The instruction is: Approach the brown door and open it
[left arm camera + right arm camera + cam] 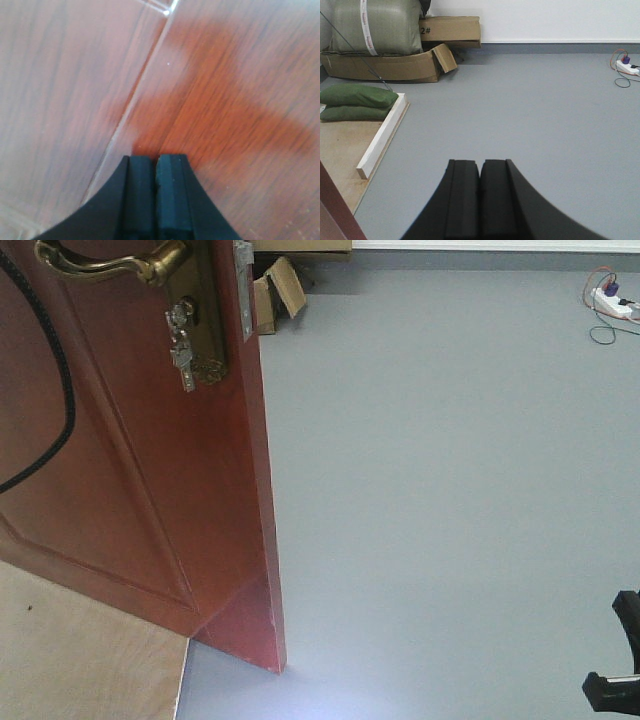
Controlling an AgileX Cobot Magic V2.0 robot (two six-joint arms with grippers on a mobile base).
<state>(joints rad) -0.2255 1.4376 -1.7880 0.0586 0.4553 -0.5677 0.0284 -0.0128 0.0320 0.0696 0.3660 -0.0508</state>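
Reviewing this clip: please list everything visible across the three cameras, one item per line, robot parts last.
door: one, glossy reddish-brown, left of front view, its free edge standing out over the floor
door handle: one, brass lever, top of door
lock plate: one, brass, below the handle
keys: silver bunch, hanging from the lock
cable: one, black, draped across the door face
floor: grey
wooden board: one, pale, bottom left
cardboard boxes: several, brown, by far wall
big sack: one, grey-green, in a box
sandbags: two, green, stacked
white plank: one, along the board's edge
power strip: one, white, far right
left gripper: black, shut, tips at the door
right gripper: black, shut, over floor
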